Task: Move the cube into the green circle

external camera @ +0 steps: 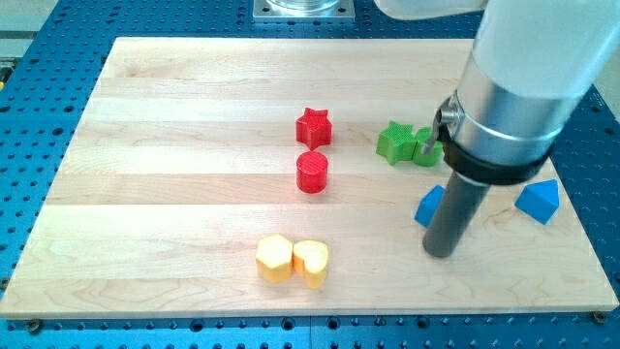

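Note:
A blue cube (429,206) lies at the board's right, partly hidden behind my rod. My tip (441,253) rests on the board just below and right of the cube, close to it or touching it. A green round block (429,148) sits above the cube, mostly visible beside the arm, and touches a green star (394,142) on its left.
Another blue block (538,201), wedge-like, lies right of the rod. A red star (313,126) and a red cylinder (312,172) sit near the middle. A yellow hexagon (274,258) and a yellow heart (312,263) touch near the bottom edge. The arm body covers the top right.

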{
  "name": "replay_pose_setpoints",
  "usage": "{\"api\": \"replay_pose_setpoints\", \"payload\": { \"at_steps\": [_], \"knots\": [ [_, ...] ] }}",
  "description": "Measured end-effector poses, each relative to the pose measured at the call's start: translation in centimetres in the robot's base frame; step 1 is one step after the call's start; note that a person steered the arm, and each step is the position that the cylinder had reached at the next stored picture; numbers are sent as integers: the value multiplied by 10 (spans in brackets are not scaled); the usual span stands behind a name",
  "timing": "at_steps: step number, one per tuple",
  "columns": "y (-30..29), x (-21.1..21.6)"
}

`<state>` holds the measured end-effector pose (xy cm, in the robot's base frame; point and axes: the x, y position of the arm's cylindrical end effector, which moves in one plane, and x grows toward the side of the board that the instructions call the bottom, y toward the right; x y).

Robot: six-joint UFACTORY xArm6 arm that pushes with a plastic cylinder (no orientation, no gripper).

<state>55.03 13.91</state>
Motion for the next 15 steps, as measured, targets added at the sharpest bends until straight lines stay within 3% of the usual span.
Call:
{"api": "replay_pose_setpoints", "payload": {
  "at_steps": [1, 3, 5, 7, 8, 10, 11, 13, 15],
  "knots": [
    [0, -34],
    [-34, -34],
    [-28, -73],
    [-18, -71],
    [-11, -49],
    [59, -48],
    [66, -47],
    [25, -26],
    [20, -42]
  ]
}}
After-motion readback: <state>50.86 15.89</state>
